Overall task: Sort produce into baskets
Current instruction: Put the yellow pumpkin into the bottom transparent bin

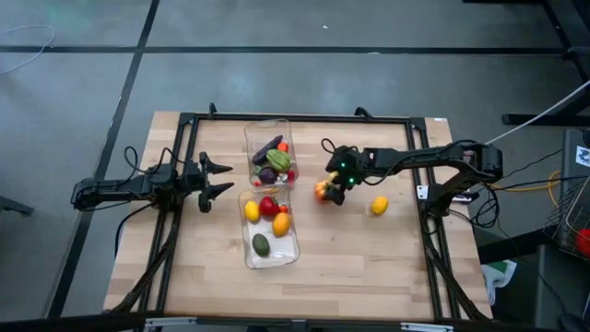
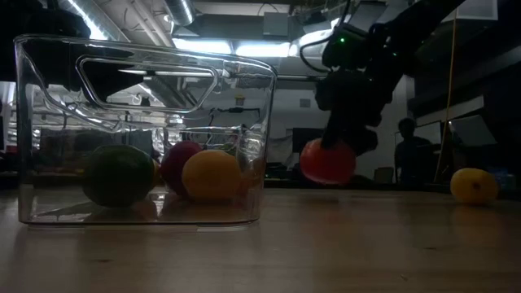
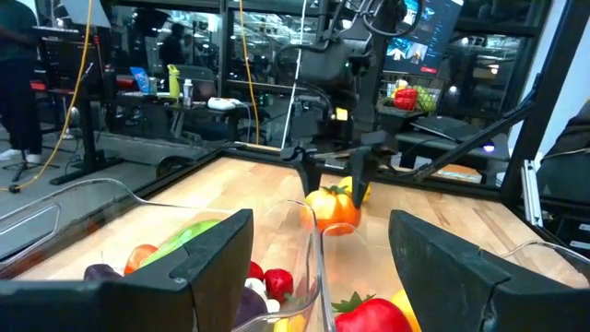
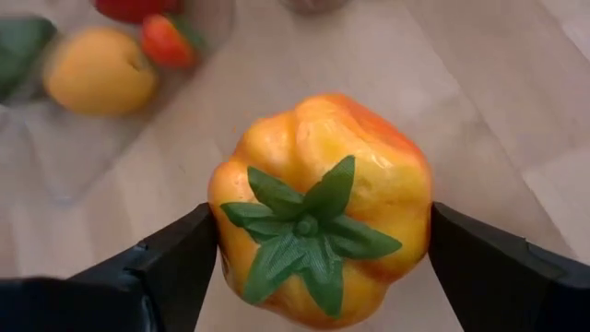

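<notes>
— Right wrist view: where's the pepper (image 4: 323, 207)?

— Above the table (image 1: 369, 267), just beside the baskets, between the right gripper (image 4: 318, 254)'s fingers, stem up. The jaws are wide and hug both sides; probably a grip, as it's a fat fruit.

— Why there?

— Likely it's next for sorting. The near basket (image 1: 270, 226) holds fruit, the far basket (image 1: 270, 152) vegetables. The left gripper (image 1: 221, 177) waits spread beside them.

Pale matt wooden table (image 1: 350, 249), clear glossy plastic baskets (image 2: 244, 122), smooth shiny orange pepper (image 4: 323, 207)
</notes>
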`<state>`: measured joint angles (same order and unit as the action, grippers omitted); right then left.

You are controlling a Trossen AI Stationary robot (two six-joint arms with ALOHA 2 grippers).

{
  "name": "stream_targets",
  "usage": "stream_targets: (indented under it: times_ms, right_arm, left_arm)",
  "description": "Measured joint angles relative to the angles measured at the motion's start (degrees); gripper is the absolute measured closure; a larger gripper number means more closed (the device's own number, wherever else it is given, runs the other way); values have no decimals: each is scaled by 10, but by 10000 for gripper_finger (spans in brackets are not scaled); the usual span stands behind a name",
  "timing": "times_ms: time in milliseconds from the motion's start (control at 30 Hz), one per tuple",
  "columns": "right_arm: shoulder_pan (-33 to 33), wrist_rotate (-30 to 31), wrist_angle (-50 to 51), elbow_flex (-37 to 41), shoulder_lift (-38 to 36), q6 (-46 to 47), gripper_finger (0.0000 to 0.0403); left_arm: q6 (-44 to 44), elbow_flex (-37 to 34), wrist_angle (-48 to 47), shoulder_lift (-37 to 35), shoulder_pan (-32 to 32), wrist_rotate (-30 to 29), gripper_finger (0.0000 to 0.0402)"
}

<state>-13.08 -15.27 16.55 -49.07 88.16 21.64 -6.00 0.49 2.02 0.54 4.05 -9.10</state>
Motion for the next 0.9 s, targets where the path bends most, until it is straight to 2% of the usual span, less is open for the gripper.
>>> stream_targets:
  times_ms: [133, 267, 900]
  right_arm:
    - [1, -19, -29, -1, 0, 24, 54]
    - [17, -14, -29, -13, 0, 26, 54]
    - [145, 144, 5, -183, -1, 21, 54]
  left_arm:
    - [0, 0, 0, 0, 0, 0, 151]
    - [0, 0, 0, 0, 0, 0, 151]
    - [0, 0, 0, 0, 0, -1, 151]
